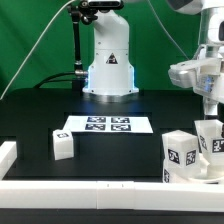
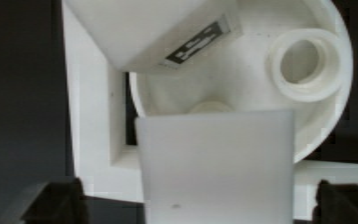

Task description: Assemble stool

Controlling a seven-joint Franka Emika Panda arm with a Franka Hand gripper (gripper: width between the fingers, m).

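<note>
The stool's round white seat [image 1: 182, 157] stands at the exterior view's right, by the front rail. In the wrist view the seat [image 2: 229, 80] shows a round socket [image 2: 309, 65]. A white leg [image 1: 208, 137] stands upright on it, directly under my gripper [image 1: 208, 112]. In the wrist view that leg [image 2: 215, 160] sits between my dark fingertips [image 2: 53, 201], with a gap on each side. My gripper [image 2: 197, 205] is open and touches nothing. Another leg [image 1: 62, 145] lies loose at the exterior view's left.
The marker board [image 1: 105, 124] lies on the black table in front of the robot base [image 1: 108, 60]. White border rails run along the front [image 1: 90, 190] and the left edge [image 1: 6, 152].
</note>
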